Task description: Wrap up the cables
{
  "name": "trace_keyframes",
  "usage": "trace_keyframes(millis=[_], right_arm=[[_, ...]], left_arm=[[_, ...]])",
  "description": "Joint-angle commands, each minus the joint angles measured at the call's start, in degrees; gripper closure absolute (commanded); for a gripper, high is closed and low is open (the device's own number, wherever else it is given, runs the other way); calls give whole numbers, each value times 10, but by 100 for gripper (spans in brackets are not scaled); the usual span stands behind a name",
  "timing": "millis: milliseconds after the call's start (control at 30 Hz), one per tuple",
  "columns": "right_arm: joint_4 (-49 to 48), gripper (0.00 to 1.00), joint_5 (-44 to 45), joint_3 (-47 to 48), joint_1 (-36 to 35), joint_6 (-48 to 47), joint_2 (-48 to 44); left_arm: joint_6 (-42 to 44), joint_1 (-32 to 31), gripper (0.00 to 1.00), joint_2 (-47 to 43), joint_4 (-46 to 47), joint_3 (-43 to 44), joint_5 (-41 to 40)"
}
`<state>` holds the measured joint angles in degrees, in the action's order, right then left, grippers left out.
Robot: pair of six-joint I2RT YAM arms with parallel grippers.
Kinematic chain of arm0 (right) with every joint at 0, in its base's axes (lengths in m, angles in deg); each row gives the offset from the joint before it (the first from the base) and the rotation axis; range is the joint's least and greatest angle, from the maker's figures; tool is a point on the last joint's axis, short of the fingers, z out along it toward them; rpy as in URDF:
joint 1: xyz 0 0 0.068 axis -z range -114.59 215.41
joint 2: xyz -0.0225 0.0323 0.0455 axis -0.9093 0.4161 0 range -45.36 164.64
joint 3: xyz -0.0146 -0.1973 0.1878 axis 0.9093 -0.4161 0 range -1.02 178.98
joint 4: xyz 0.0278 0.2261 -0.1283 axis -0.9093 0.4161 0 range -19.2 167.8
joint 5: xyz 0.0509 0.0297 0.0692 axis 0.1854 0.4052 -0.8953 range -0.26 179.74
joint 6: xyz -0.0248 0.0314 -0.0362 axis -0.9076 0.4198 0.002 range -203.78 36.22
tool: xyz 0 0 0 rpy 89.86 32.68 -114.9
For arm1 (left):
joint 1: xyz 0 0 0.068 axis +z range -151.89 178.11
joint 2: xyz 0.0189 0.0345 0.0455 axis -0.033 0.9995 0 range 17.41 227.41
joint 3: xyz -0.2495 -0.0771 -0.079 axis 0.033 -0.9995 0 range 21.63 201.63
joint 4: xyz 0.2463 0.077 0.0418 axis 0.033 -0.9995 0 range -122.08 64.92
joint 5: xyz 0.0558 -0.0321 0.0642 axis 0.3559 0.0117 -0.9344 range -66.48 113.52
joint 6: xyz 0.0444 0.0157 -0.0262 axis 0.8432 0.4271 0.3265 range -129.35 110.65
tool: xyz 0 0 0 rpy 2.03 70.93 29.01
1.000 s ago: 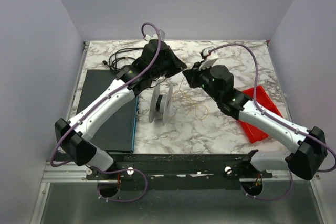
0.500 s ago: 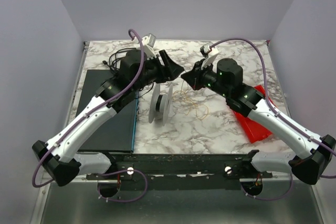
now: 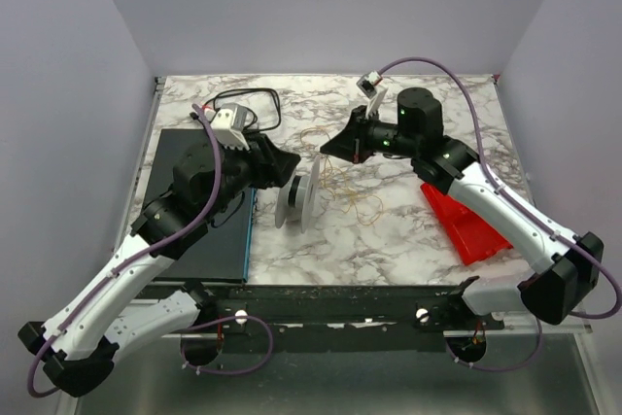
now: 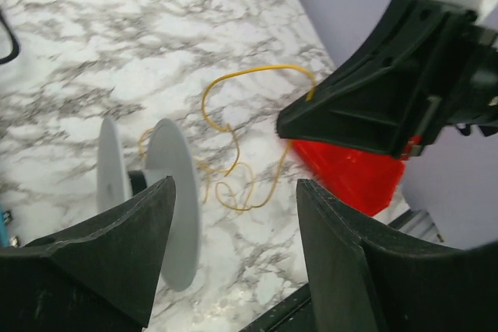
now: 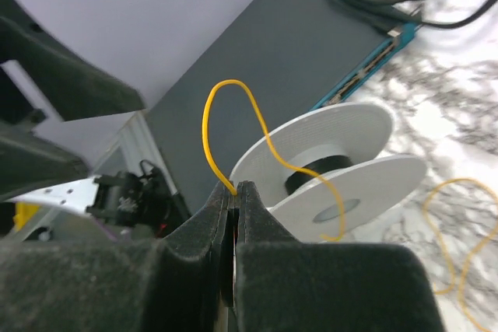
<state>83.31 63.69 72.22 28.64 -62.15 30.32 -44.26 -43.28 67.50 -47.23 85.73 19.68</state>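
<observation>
**Top external view:** a fixed camera high above and behind the near edge of the marble counter (image 3: 408,240) looks steeply down on its whole surface, with the white spool (image 3: 298,203) near the centre. **Left wrist view:** set close and low on the spool's left, it faces rightward over the spool, between the fingers (image 4: 109,262) of the left end effector (image 4: 235,192), toward the right end effector (image 4: 284,124) and the red tray (image 4: 342,180). **Right wrist view:** closer still, from the spool's far right, it faces back leftward over the spool toward the dark mat (image 5: 288,60); all three views share the spool.
</observation>
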Motion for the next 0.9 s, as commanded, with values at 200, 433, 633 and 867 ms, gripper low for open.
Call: trace_keyframes(millis=[200,433,633,867], right_arm=[[-184,99,-189,-41,3,179,51],[-242,99,-198,-56,3,234,66],[-312,99,-207,-82,3,284,92],[-413,99,-215,-128,3,343,123]], left_arm=[[-15,-3,31,-63,-51,-135,-133],[-14,-2,30,-79,-38,-167,-127],[-24,-2,31,-88,-21,-188,-99],[-24,-2,36,-83,-24,-198,-74]])
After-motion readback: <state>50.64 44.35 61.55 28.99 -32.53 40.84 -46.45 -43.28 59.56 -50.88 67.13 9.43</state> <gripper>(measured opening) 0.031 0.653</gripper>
